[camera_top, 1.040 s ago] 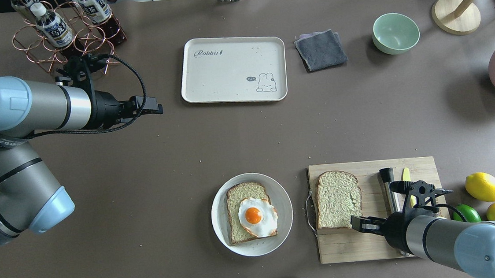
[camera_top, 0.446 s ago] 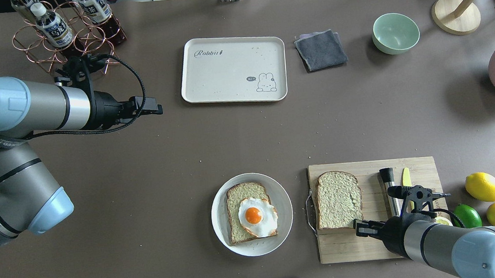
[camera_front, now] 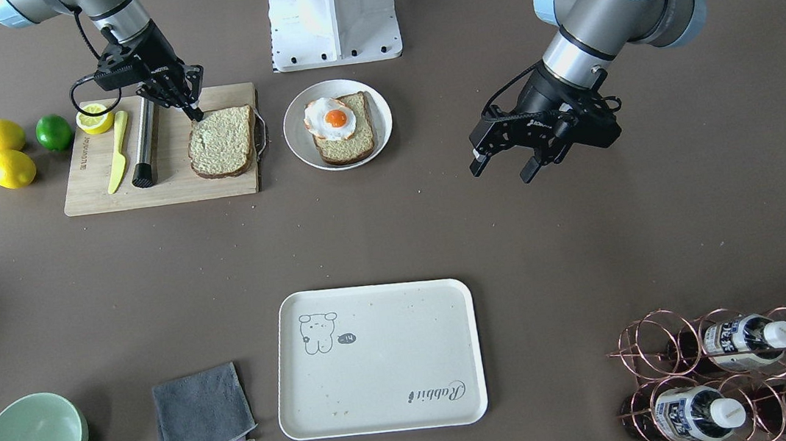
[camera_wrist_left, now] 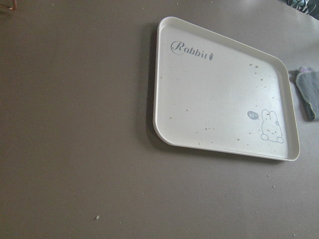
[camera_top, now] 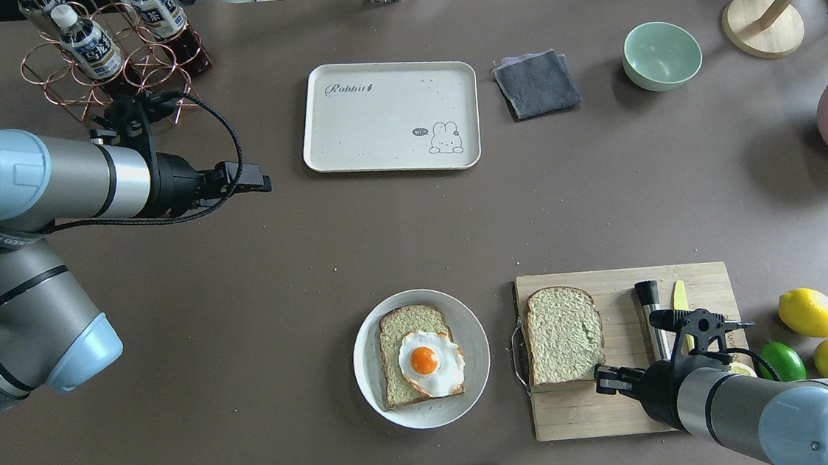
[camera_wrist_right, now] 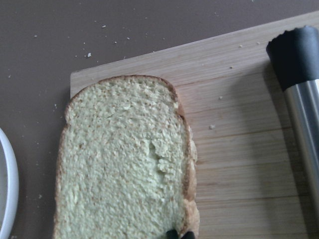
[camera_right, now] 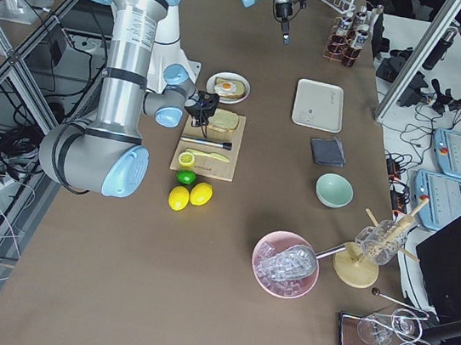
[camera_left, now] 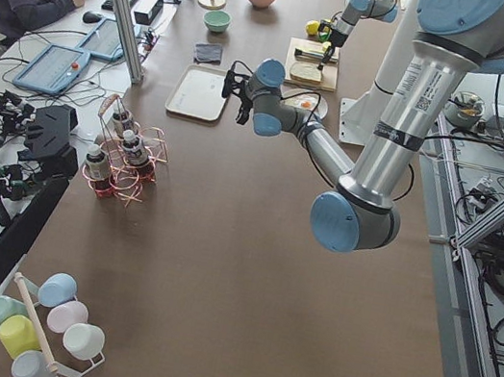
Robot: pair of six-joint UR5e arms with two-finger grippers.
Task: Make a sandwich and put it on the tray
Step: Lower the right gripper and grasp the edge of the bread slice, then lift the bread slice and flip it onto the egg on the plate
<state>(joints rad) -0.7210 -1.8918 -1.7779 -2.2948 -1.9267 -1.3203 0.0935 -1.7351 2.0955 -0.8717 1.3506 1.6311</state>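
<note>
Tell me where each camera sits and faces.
Front-facing: opposite the robot, steeply down; both arms.
Overhead: behind the robot, down; both arms.
Exterior left: table's end; left arm nearest.
Exterior right: other end; right arm nearest.
Left wrist: down at the tray; no body.
Right wrist: down at bread slice; fingertips.
Shared: tray, in overhead and left wrist.

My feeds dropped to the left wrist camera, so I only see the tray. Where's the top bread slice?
Observer: The plain bread slice lies flat on the cutting board; the right gripper has its fingers at a corner on the robot's side.
Operator: And the egg?
Observer: The fried egg lies on the second slice, on the round plate beside the board.
Operator: Is the left gripper carrying anything?
Observer: No, the left gripper has its fingers open and empty.
</note>
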